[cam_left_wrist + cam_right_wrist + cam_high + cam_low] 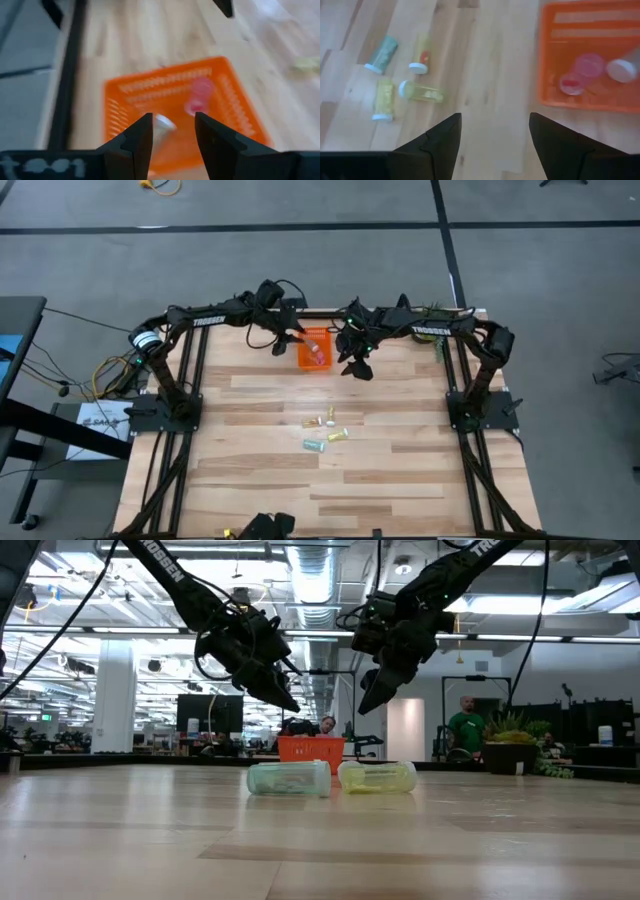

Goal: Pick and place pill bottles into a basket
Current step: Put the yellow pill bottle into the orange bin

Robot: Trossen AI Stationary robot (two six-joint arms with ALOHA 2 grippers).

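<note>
Four small cylindrical pill bottles (325, 432) lie at the high view's centre, awaiting pickup. Above them, my bright orange perforated plastic basket (312, 349) holds two already. My left gripper (172, 137) hovers spread over it; my right gripper (494, 131), spread too, faces the loose ones.

Grey floor (300, 205), bright open office, ceiling strip lights (500, 637)

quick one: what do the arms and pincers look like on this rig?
Both arms are black, jointed, with white TROSSEN lettering on the links and loose black cables looped near the wrists. The left pincer and right pincer each have two dark, wedge-shaped fingers tapering to points. A yellow-and-blue cable bundle sits by the left arm's base.
</note>
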